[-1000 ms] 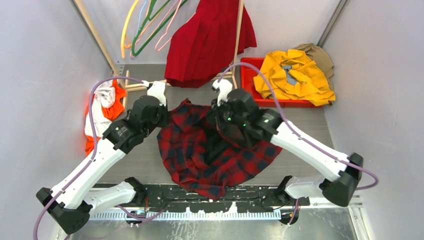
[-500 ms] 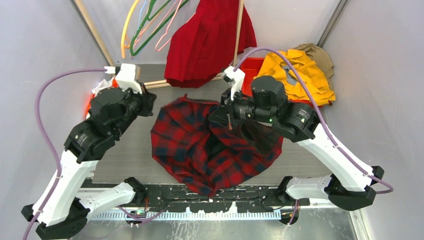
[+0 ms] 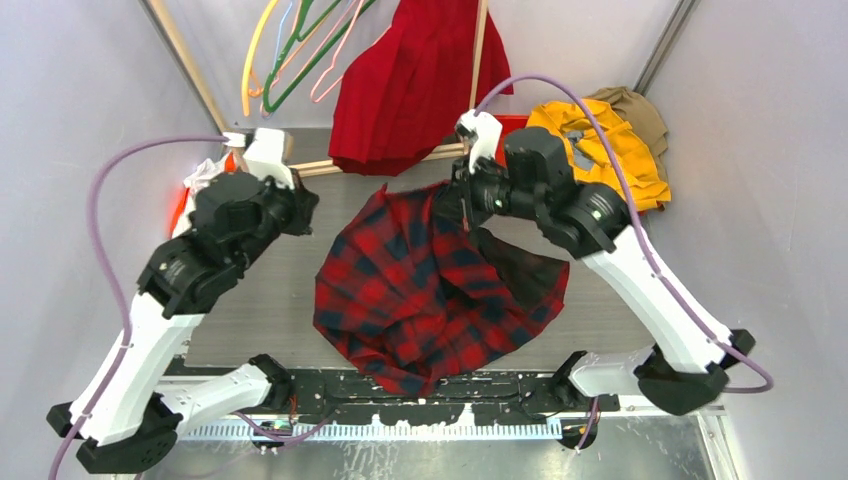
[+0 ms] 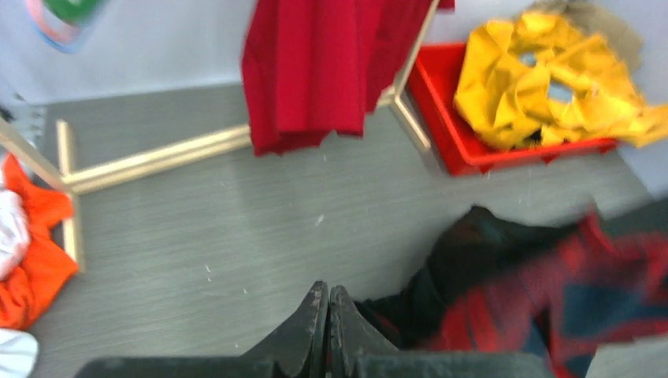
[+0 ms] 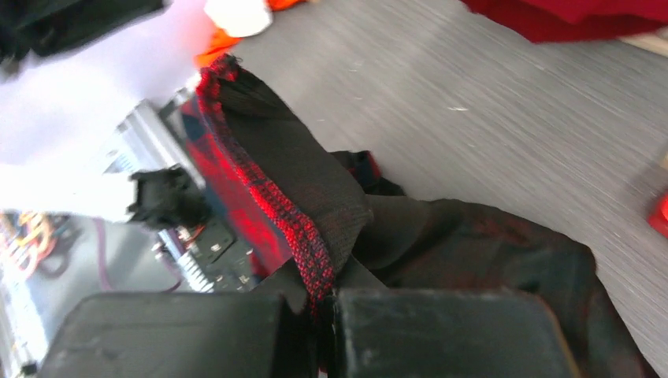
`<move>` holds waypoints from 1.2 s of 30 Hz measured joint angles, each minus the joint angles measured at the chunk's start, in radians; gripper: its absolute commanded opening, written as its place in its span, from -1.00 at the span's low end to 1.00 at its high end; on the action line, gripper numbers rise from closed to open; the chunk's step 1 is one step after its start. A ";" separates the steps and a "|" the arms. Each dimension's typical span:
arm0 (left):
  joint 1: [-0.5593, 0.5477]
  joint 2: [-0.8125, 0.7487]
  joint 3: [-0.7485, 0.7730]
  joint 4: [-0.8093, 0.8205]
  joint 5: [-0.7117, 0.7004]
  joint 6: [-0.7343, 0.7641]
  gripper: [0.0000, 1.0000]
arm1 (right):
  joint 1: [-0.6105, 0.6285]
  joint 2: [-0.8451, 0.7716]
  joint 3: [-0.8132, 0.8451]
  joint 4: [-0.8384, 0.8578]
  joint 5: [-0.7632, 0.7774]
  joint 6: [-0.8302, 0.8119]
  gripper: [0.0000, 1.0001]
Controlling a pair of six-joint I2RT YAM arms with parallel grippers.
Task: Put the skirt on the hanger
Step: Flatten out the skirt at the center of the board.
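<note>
Skirt, bright-red pleated fabric (image 3: 415, 85), top cam: hangs at far edge, ctr, hem low over a wooden rack frame (image 3: 310, 167). Its top is cut off, so can't tell what it hangs from. Thin cream-yellow hanger w/ curved hook (image 3: 246, 80) is up at far-left corner among other coloured hangers (image 3: 310, 62), apart from skirt. Right gripper holds the plaid skirt but neither touches a hanger, so prob. the main step isn't done.

Right gripper (image 3: 462, 195) is clamped on an edge of a red-and-black plaid skirt (image 3: 420, 290), holding it up over mid grey worktop (image 3: 250, 300). Left gripper (image 3: 300, 205) hangs nearer the left edge w/ nothing in it. Red bin w/ yellow garment (image 3: 590, 150) sits at far-right corner, orange-and-white cloth (image 3: 200, 190) at left edge.

Left wrist cam: fingers pressed together, nothing btw them. Worktop runs ahead to skirt hem, plaid at near right.

Right wrist cam: jaws pinch plaid's woven edge, dark lining drooping below.

Plaid skirt fills ctr and occupies right arm. In the way, I'd judge: rack bars by the hem could snag a low reach.
</note>
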 measured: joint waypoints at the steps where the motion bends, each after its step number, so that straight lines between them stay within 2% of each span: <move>1: 0.000 -0.005 -0.031 0.002 0.021 -0.013 -0.91 | -0.043 0.022 -0.013 0.015 -0.009 0.000 -0.98; 5: -0.009 -0.006 -0.155 -0.021 0.073 -0.049 -0.92 | -0.200 0.151 -0.050 0.068 -0.046 0.003 -0.97; 6: -0.014 -0.007 -0.175 -0.030 0.084 -0.056 -0.92 | -0.233 0.196 -0.049 0.089 -0.051 0.003 -0.87; 8: -0.033 -0.013 -0.204 -0.043 0.098 -0.074 -0.92 | -0.284 0.283 -0.041 0.121 -0.051 0.003 -0.31; 11: -0.078 -0.032 -0.231 -0.047 0.110 -0.100 -0.92 | -0.347 0.425 -0.003 0.152 -0.013 0.004 0.20; 12: -0.098 -0.039 -0.238 -0.047 0.113 -0.107 -0.92 | -0.359 0.456 0.001 0.162 0.013 0.011 0.24; 15: -0.180 -0.055 -0.272 -0.044 0.109 -0.142 -0.93 | -0.387 0.515 -0.001 0.156 0.109 0.008 0.25; 18: -0.263 -0.055 -0.333 -0.040 0.100 -0.178 -0.92 | -0.393 0.484 -0.036 0.151 0.173 0.011 0.25; 21: -0.333 -0.040 -0.410 -0.035 0.098 -0.219 -0.92 | -0.367 0.370 -0.126 0.134 0.205 0.018 0.23; 24: -0.402 -0.003 -0.460 -0.017 0.087 -0.254 -0.90 | -0.319 0.180 -0.255 0.106 0.202 0.051 0.19; 27: -0.480 0.063 -0.486 0.019 0.077 -0.281 -0.75 | -0.280 0.035 -0.358 0.105 0.173 0.089 0.19; 30: -0.539 0.128 -0.500 0.052 0.063 -0.299 -0.44 | -0.246 -0.088 -0.491 0.101 0.145 0.138 0.20; 33: -0.589 0.172 -0.517 0.089 0.059 -0.308 -0.31 | -0.230 -0.149 -0.621 0.099 0.117 0.184 0.22; 36: -0.621 0.214 -0.518 0.123 0.056 -0.311 -0.14 | -0.225 -0.160 -0.716 0.103 0.105 0.224 0.33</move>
